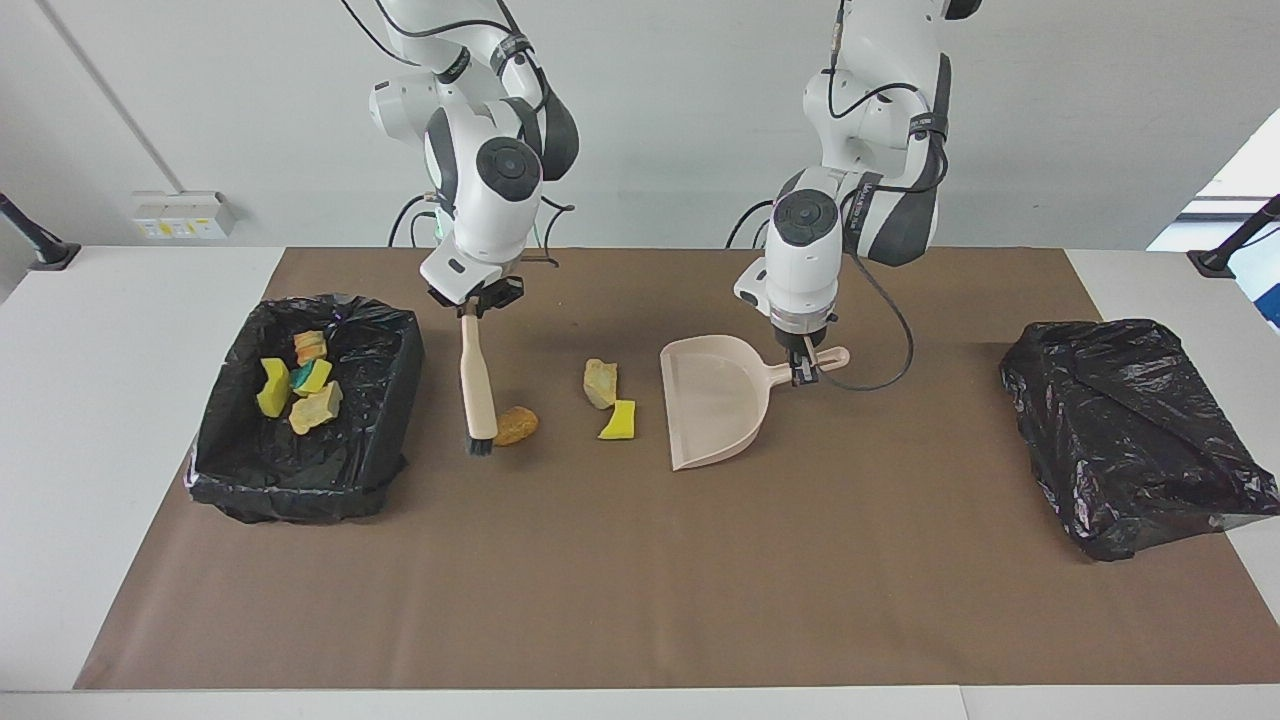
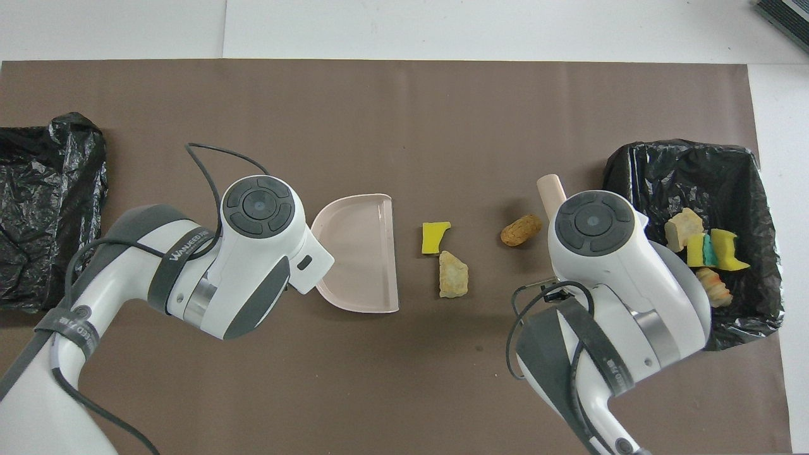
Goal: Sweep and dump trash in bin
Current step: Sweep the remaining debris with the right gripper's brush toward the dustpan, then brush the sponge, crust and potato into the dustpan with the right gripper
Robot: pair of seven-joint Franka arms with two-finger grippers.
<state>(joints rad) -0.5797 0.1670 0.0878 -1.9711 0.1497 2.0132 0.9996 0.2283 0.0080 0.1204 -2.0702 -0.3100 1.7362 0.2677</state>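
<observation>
The sweeping step is in hand: the brush (image 1: 477, 385), pinched in the right gripper (image 1: 478, 303) jaws, is set beside the orange-brown scrap (image 1: 516, 425), which must be pushed past two scraps (image 1: 610, 400) into the dustpan (image 1: 712, 400), its handle pinched by the left gripper (image 1: 803, 372), while four scraps (image 1: 297, 385) lie in the bin (image 1: 300, 480).

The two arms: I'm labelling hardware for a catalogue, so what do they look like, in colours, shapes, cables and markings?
Both arms are glossy white rounded segments with dark grey joint sections and round dark grey end caps. Black cables loop along each, held by black straps with white lettering. The left gripper and right gripper are small and black. A green light glows at the right arm's base.
</observation>
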